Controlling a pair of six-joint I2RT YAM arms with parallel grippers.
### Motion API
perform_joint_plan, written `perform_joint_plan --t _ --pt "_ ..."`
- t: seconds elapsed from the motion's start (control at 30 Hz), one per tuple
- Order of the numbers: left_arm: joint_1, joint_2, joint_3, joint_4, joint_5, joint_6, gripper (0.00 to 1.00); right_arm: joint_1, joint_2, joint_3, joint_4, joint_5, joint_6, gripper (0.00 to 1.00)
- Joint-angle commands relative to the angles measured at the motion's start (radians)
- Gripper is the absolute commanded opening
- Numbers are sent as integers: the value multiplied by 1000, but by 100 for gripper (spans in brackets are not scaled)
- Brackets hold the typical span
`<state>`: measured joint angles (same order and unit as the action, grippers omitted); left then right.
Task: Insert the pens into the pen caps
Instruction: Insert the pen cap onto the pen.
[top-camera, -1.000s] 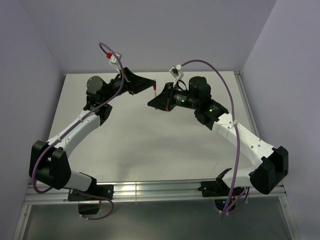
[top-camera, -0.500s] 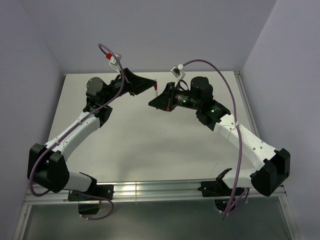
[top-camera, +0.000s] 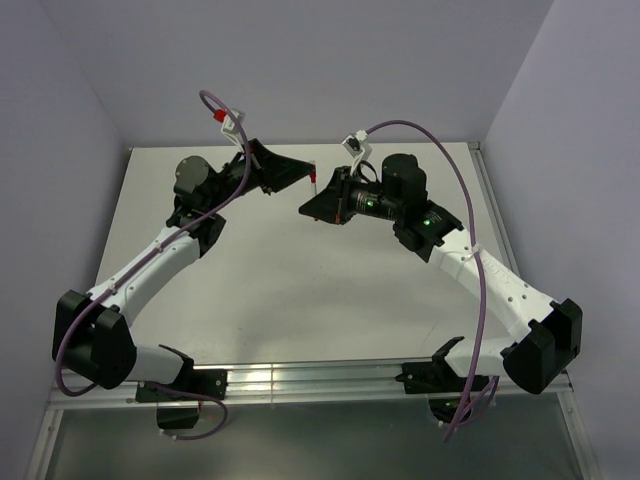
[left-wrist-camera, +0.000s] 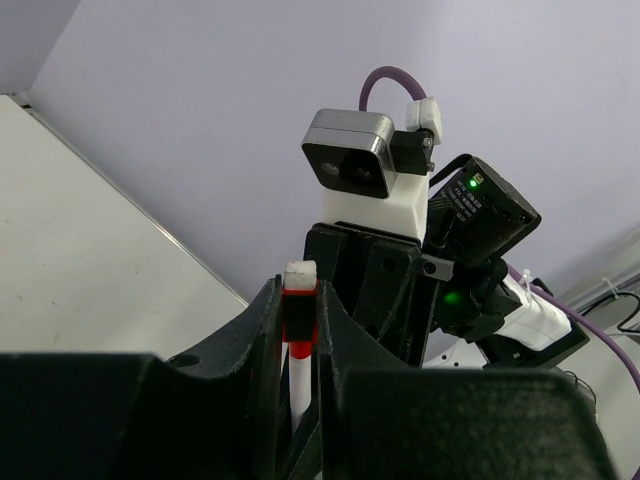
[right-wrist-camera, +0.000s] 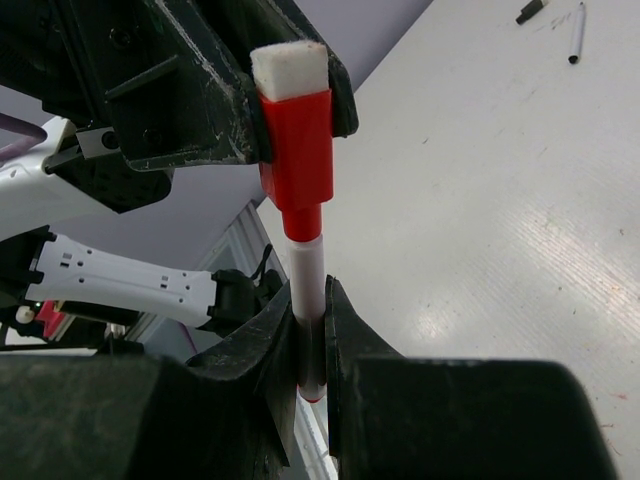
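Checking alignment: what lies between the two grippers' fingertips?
The thin white-barrelled pen running up into the red plastic cap; the right wrist view shows it best.

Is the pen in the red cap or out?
In, at least partly: the pen runs up into the cap, no tip showing; a narrow red neck is exposed.
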<state>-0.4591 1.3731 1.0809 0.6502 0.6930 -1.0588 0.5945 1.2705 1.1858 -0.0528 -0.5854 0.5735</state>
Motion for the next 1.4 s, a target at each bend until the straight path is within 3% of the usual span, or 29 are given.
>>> perform_joint_plan --t 0.0,1.37 --pt "-44 -37 -24 -63 108 29 0 -32 -34 43 99 73 -17 0" --pt "-99 -46 -73 -115 103 75 0 -48 -40 46 85 75 -23 0"
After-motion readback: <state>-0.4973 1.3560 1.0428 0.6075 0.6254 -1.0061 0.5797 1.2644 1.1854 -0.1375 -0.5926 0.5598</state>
